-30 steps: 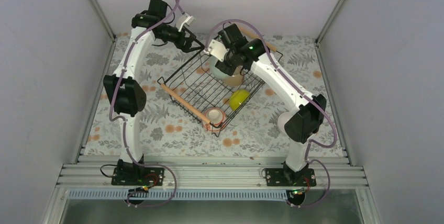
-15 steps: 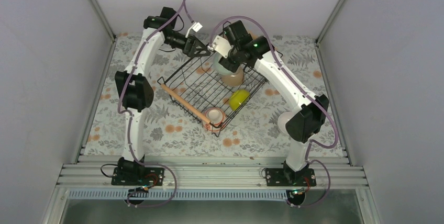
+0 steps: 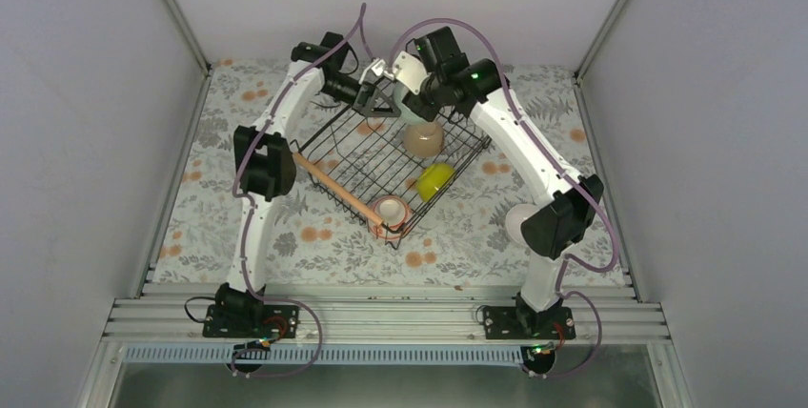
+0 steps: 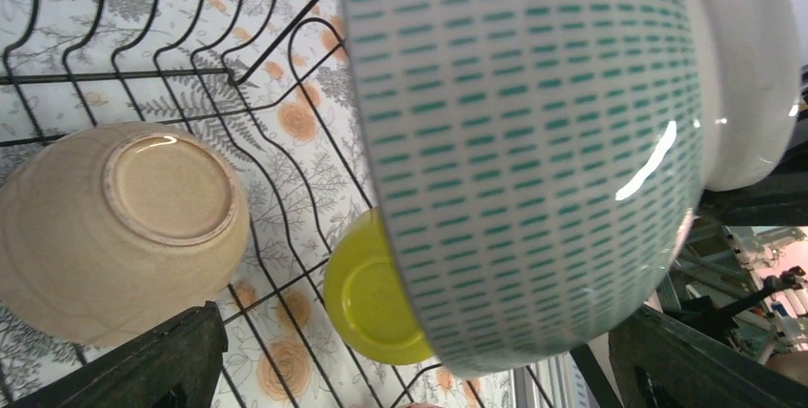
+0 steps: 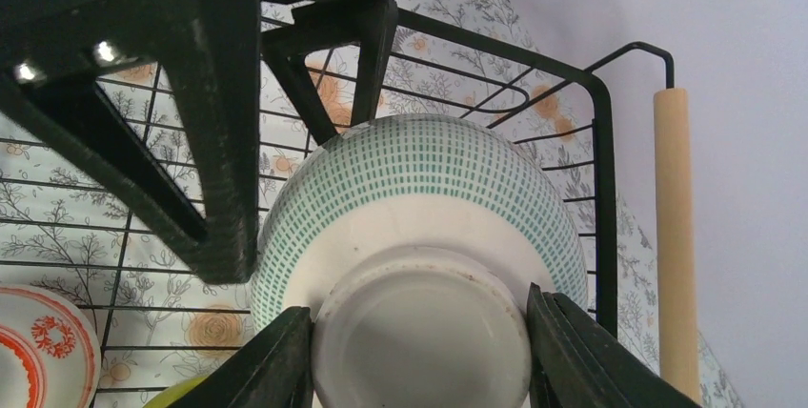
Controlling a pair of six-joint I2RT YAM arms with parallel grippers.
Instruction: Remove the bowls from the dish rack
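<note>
At the far corner of the dish rack (image 3: 362, 155): pale mint bowl (image 4: 524, 160), teal-dashed, tipped on its side and held above the wires, apart from the other bowls; right gripper (image 5: 419, 308) pinching the bowl's white foot ring, one finger pressed to each side; left gripper (image 4: 424, 322) with fingers spread wide, the bowl's belly between them, contact not discernible.

Inside the rack: tan-beige bowl (image 3: 423, 138), upside down, toward the far side; yellow-green bowl (image 3: 435, 180), foot up, just nearer; pinkish bowl (image 3: 390, 213), red-orange pattern showing, at the near corner beside the wooden handle (image 3: 338, 189).

Outside the rack: white bowl (image 3: 515, 220), probable, on the table (image 3: 286, 227), partly hidden by the right arm (image 3: 562, 222).

Step in hand, as judged: passing the mint bowl from right gripper to left; three bowls then remain to unload.

Handling notes: the glazed, curved wall will likely slip under flat fingers; the left fingers should close squarely across the widest part, or over the rim, never on the taper toward the foot; the right gripper should let go only once the left grip is firm; the release should come straight back off the foot ring, without twisting; the bowl should be kept above the rack's corner wire throughout.
</note>
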